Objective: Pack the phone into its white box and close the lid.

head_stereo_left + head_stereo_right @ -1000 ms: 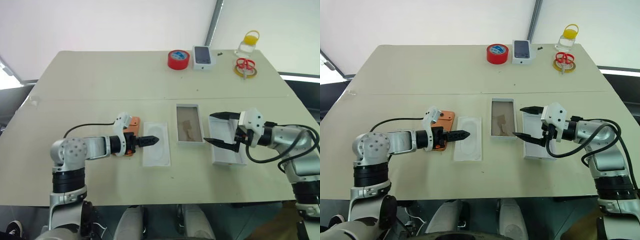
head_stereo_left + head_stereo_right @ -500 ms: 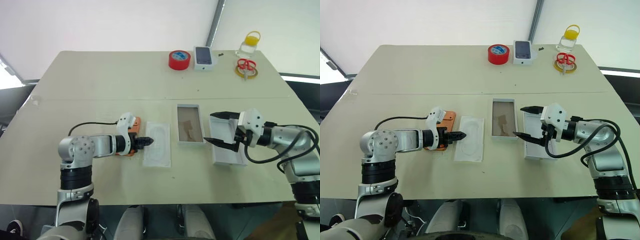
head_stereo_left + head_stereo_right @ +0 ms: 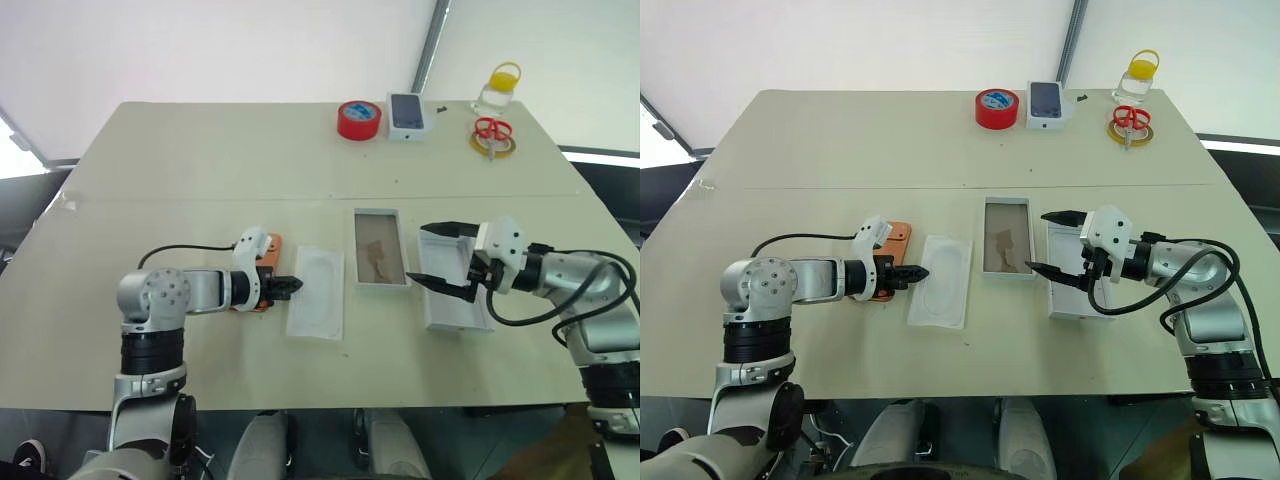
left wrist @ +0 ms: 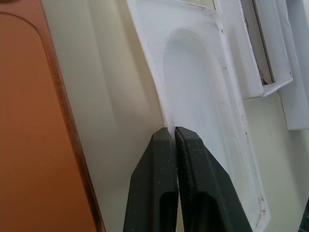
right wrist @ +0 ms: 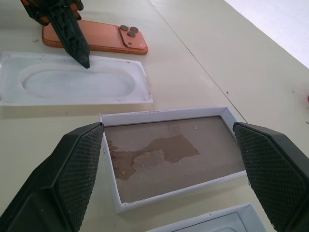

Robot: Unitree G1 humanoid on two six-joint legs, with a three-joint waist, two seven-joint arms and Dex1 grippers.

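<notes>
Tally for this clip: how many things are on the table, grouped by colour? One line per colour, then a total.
White: 4 - moulded tray, white box, lid, small phone box
Orange: 1 - phone
Red: 2 - tape roll, scissors
Yellow: 2 - tape ring under the scissors, yellow-capped clear jar
Total: 9

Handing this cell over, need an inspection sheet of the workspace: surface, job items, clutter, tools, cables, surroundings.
Surface: beige table, seam across it.
Job's things: phone face down beside white tray; white box open, brownish floor; lid hollow side up, under the right tool.
Clutter: red tape roll, small phone box, scissors, clear jar along the far edge.
Tools: left tool shut on the white tray's edge; right tool open.
Cables: black, on both arms.
Surroundings: white backdrop.
</notes>
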